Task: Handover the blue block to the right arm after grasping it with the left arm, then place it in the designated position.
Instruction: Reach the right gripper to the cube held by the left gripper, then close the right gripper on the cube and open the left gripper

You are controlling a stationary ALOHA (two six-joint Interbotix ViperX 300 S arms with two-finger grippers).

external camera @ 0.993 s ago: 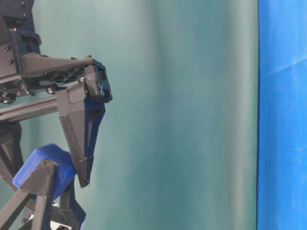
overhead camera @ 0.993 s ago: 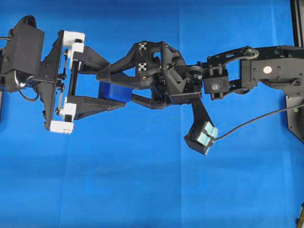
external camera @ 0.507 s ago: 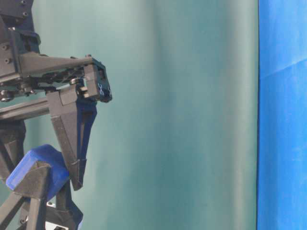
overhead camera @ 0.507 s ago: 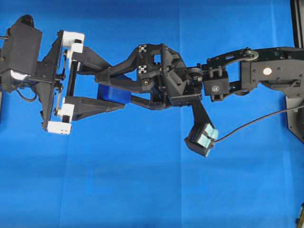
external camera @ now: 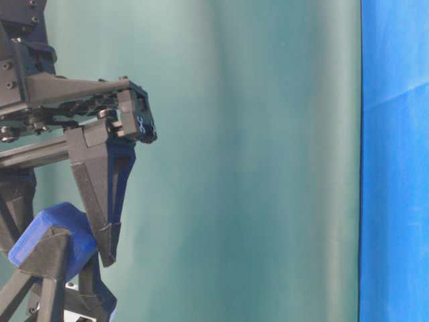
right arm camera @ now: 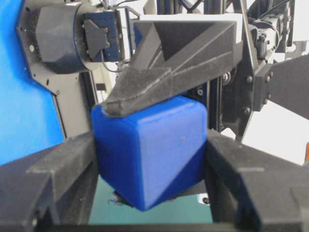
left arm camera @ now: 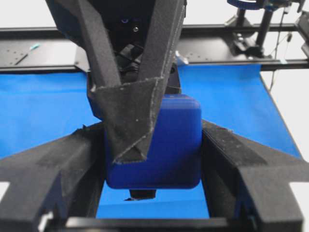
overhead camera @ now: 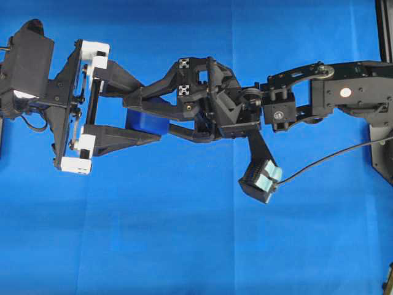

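A: Where do we stand? We see both arms meeting in mid-air above the blue cloth (overhead camera: 184, 246).

B: We're mid-handover. Our left gripper (overhead camera: 132, 114) is clamped on the blue block (overhead camera: 146, 120), and our right gripper (overhead camera: 144, 109) is pressed onto the same cube, crosswise.

A: So both grips are closed on it?

B: Both. Next, we judge, the left must let go so the right can carry it off.
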